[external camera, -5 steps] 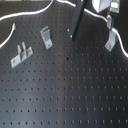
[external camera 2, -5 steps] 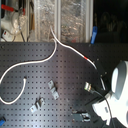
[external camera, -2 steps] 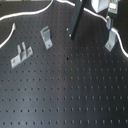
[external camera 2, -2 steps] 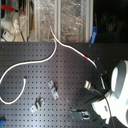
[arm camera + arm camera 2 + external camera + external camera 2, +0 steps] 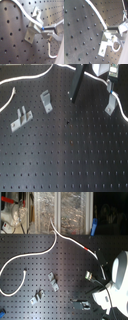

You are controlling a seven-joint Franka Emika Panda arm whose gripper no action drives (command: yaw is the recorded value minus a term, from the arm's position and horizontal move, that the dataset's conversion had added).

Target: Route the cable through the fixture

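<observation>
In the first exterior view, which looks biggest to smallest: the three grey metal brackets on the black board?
1. Low bracket with two prongs.
2. Bent-strip bracket.
3. Fixture, though it looks close to the bent-strip one, so this order is unsure.

The cable (image 5: pixel 64 238) lay white and thin across the black pegboard in the second exterior view, its short red band (image 5: pixel 90 250) showing near the second exterior view's right. In the first wrist view the cable (image 5: pixel 27 15) ran over the fixture (image 5: pixel 33 23), a slim light-grey metal bracket that stood leaning on the board.
</observation>
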